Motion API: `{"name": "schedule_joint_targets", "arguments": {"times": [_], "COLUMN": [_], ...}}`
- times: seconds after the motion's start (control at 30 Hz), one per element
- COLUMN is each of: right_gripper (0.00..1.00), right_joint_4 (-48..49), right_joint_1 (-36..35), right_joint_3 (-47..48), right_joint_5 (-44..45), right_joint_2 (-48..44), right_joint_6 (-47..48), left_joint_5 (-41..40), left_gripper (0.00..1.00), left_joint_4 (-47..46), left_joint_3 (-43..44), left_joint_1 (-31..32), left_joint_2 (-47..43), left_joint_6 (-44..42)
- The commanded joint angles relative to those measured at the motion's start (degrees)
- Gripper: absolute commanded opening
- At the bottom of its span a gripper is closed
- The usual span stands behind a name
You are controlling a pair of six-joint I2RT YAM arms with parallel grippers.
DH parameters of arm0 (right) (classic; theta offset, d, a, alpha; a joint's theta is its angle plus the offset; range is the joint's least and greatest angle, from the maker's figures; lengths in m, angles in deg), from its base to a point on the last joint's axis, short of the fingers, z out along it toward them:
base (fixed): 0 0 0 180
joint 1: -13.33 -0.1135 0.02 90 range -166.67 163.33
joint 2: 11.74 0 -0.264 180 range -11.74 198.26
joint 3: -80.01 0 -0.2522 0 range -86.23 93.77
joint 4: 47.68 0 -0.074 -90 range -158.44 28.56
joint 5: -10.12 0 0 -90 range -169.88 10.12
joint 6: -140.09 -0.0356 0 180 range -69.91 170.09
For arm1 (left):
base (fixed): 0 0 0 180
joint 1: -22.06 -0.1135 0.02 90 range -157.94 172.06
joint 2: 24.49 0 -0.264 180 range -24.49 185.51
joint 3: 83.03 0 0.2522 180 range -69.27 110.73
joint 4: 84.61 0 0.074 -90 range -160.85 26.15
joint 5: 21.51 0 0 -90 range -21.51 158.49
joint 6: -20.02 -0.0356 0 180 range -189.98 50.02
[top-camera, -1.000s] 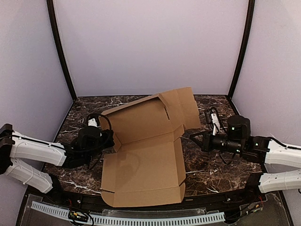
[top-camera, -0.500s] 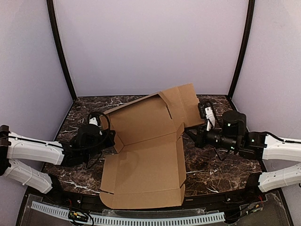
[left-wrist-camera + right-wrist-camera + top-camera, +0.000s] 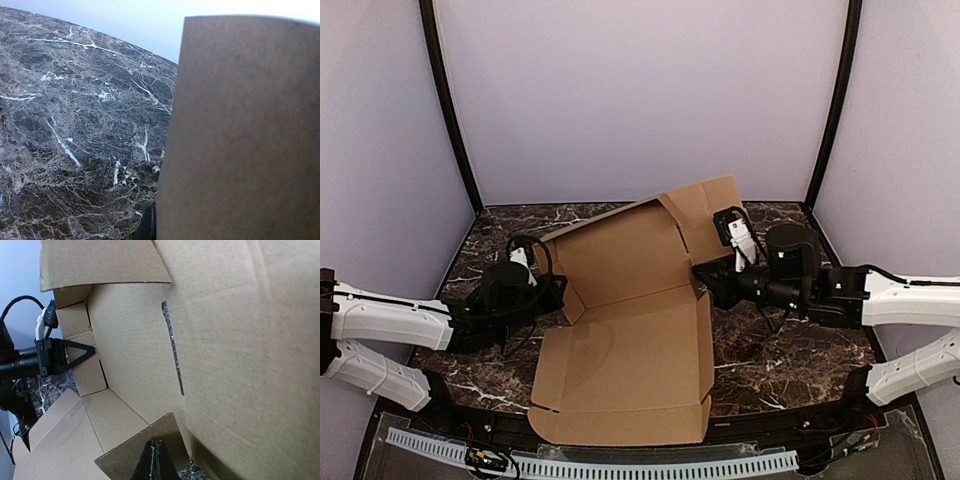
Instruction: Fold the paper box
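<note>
Watching the overhead feed, I had the paper box sitting mid-table. Its floor panel lay flat and reached the near edge, and its tall panel tilted up toward the far edge, with a loose flap pointing at the far right corner. The right gripper was at the box's right side, raised well above the table beside the tall panel. From its wrist camera the fingers looked pressed together into one dark wedge just behind a small tab, and I saw no cardboard between them. The left gripper was against the short tab on the box's left side. Its jaws were closed, though its own camera showed only cardboard and table.

My worry was the tall panel. Only the left gripper clamped it, by its left side tab, so a shove from the right could have slid the whole box toward the left edge instead of bending the crease, or let the panel flop back. A closed wedge pushing on a thin tab could also have slipped past it and crumpled the corner. If the sides were pushed unevenly, I judged the box would twist and the tabs would miss their slot.
</note>
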Motion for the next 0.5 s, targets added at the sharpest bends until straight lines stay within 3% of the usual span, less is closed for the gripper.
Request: {"name": "schedule_joint_targets", "arguments": {"times": [0.0, 0.27, 0.47], "right_gripper": [0.0, 0.0, 0.0], "right_joint_4": [-1.3, -8.2, -14.9], "right_joint_1": [-1.0, -1.1, -1.1], "right_joint_3": [2.9, 5.8, 6.4], "right_joint_5": [0.7, -7.6, -8.8], "right_joint_2": [2.7, 7.5, 7.8], "right_joint_6": [2.2, 5.6, 8.2], "left_joint_5": [2.2, 5.9, 8.2], "left_gripper": [0.01, 0.01, 0.01], "left_joint_4": [-0.7, -1.3, -2.3], "left_joint_3": [1.9, 3.6, 4.3], "left_joint_1": [-0.1, -0.4, -0.5], "left_joint_2": [-1.6, -2.7, -3.1], "left_joint_6": [-0.6, -3.5, -7.4]}}
